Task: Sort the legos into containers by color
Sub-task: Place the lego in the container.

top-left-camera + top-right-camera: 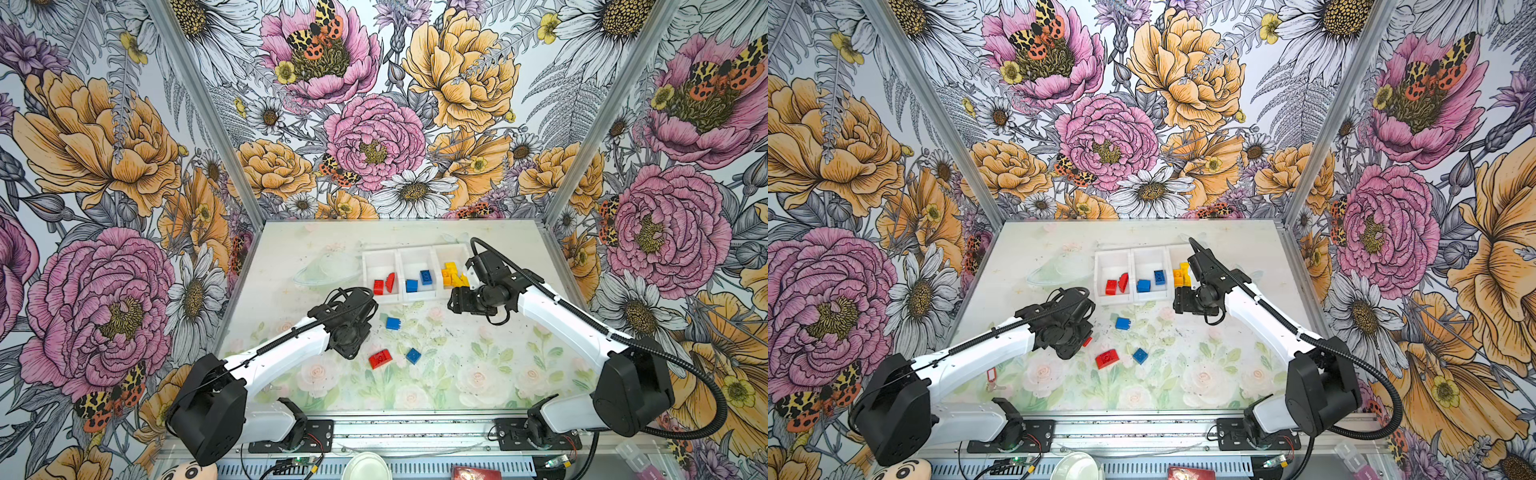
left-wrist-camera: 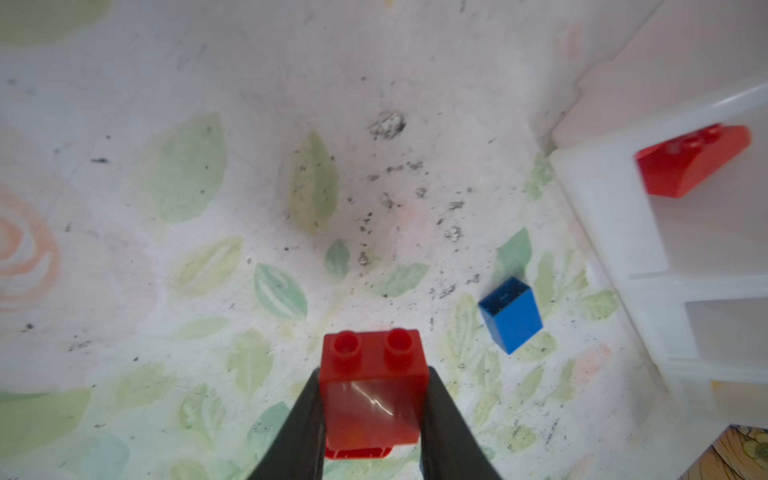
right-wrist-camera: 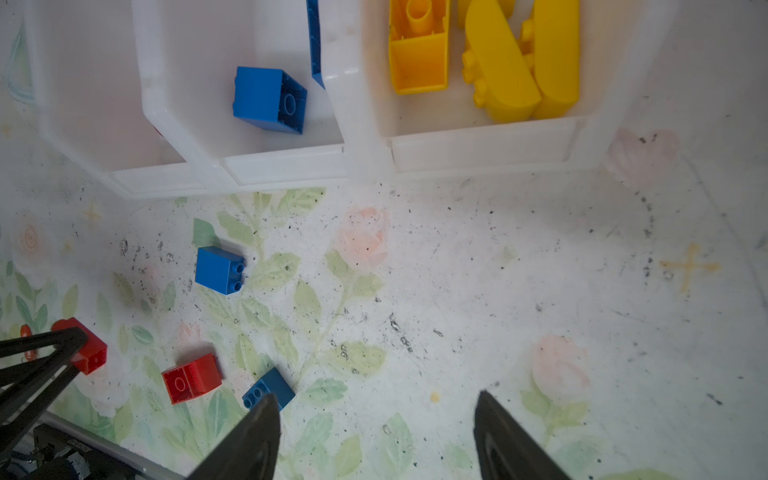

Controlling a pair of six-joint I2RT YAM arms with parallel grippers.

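Three white containers [image 1: 400, 266] are joined as one tray at the far side of the tabletop [image 1: 478, 374].

Counts inside the tray:
- End bin on the left arm's side: 2 red legos [image 1: 378, 286].
- Middle bin: 2 blue legos [image 1: 411, 285].
- End bin on the right arm's side: yellow legos [image 3: 419, 54], probably 4. The pile overlaps and the arm hides part of it, so the count is unsure.

Loose in front of the tray, 3:
- A near blue brick [image 1: 392, 323] lies just in front of the tray.
- Farther out, a loose red brick [image 1: 380, 359] and a far blue brick [image 1: 413, 356] lie side by side, apart.

One more, the held red brick [image 2: 374, 361], is clamped between the left jaws, out from the tray's red end.

Right jaws stand wide apart with nothing between them, above bare tabletop just in front of the tray's yellow end.
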